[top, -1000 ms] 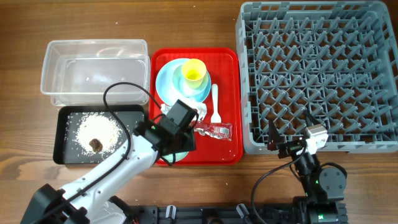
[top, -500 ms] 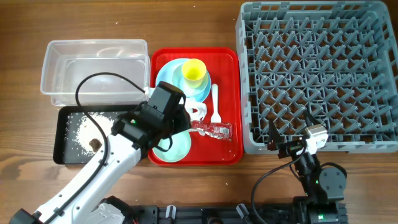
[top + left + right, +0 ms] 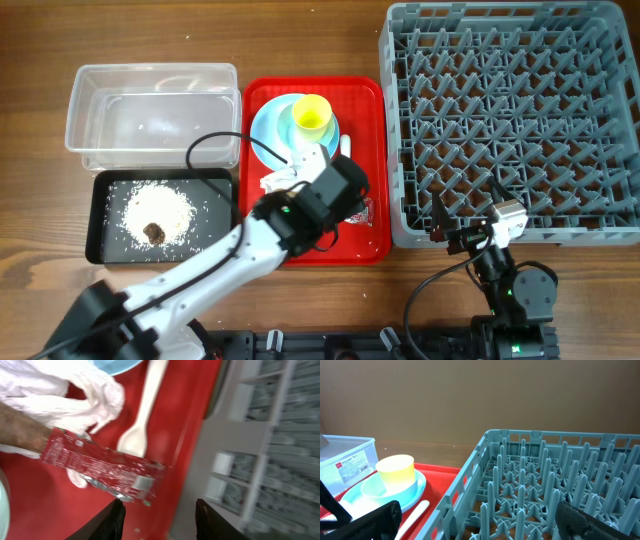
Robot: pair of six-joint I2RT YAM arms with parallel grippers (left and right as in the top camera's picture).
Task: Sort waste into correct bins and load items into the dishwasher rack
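The left claw [image 3: 160, 510] hangs spread and empty over the red tray [image 3: 187, 420], its two dark fingers [image 3: 112, 522] apart at the lower edge of the wrist view. Just above them lies the red snack bar packet [image 3: 102, 467], a flat, glossy, crinkled sleeve with a small printed label at one corner. It rests slantwise on the tray and neither finger touches it. One end of the packet lies on the crumpled white wrapper [image 3: 60, 390], a soft, creased wad. A white plastic spoon [image 3: 145, 415] lies beside the wrapper, its bowl end touching the packet's upper edge.

From overhead, the left arm covers most of the tray's near half. Further back on the tray a yellow cup [image 3: 312, 113] sits in a light blue bowl [image 3: 318, 146] on a round light blue plate [image 3: 268, 130]. Left of the tray stand the clear plastic tub [image 3: 150, 105] and, nearer, the shallow black tray [image 3: 103, 225], holding white grains [image 3: 160, 207] and a brown scrap [image 3: 154, 232].

The right claw [image 3: 477, 512] is spread and holds nothing, at the near edge of the grey dishwasher rack [image 3: 545, 490], whose rows of upright pegs fill its view. The rack sits on the wooden table [image 3: 300, 40], right of the red tray.
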